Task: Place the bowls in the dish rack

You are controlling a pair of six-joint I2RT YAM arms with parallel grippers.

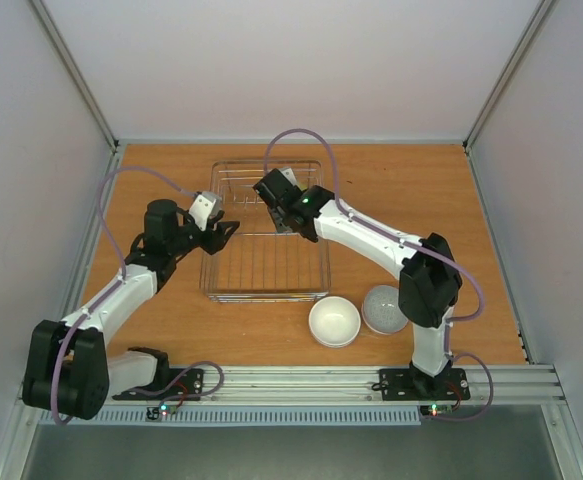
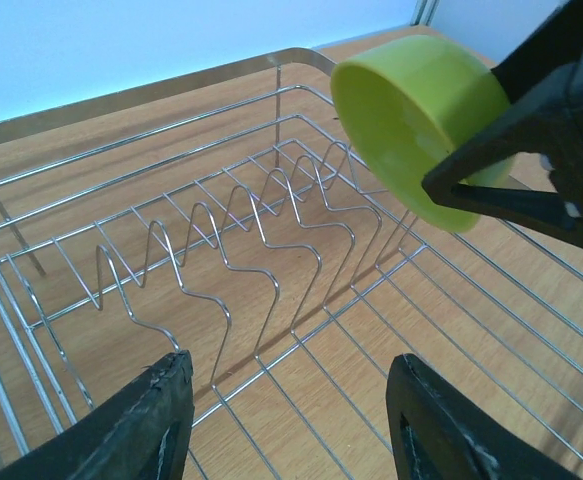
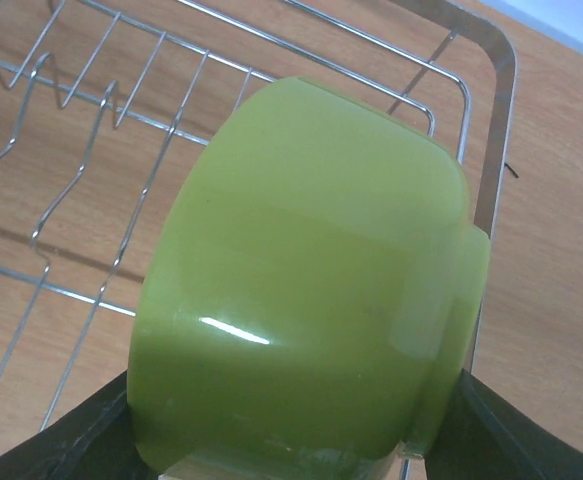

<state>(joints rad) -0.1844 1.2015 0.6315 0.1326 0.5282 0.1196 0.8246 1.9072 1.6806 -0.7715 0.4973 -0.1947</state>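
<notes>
My right gripper (image 3: 291, 455) is shut on a lime green bowl (image 3: 311, 290), tipped on its side and held above the dish rack (image 3: 491, 150) near one of its corners. The left wrist view shows that same bowl (image 2: 416, 125) pinched between the right arm's black fingers (image 2: 531, 160) over the rack's wire tines (image 2: 271, 220). My left gripper (image 2: 291, 420) is open and empty, well above the rack floor at its left side (image 1: 226, 233). In the top view the right gripper (image 1: 279, 212) hovers over the rack (image 1: 266, 270). A white bowl (image 1: 334, 321) and a grey bowl (image 1: 384, 308) sit on the table.
The white and grey bowls stand side by side just in front of the rack's right corner, near the right arm's base (image 1: 426, 380). White walls close the wooden table (image 1: 401, 190) in on three sides.
</notes>
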